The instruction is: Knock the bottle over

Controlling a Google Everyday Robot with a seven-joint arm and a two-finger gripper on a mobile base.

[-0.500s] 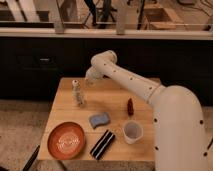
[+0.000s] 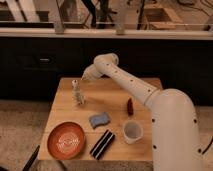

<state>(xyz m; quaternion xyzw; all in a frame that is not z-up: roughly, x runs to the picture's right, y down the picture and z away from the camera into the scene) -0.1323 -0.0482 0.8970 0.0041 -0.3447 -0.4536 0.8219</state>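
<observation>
Standing upright at the left rear of the wooden table [image 2: 117, 90], the bottle [image 2: 77, 93] is not yet toppled. The gripper [image 2: 86, 76] hovers just right of its cap (opening state: cannot tell). Step in hand: approach. Next move likely calls for a sideways push against the upper body.

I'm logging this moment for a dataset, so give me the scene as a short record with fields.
bottle: standing, far-left part of the table
pincer: just up and right of the bottle's cap; contact unclear
white cup: upright, front right
orange plate: front left
blue sponge: middle
dark red object: behind the cup
task status: bottle not yet knocked over
</observation>
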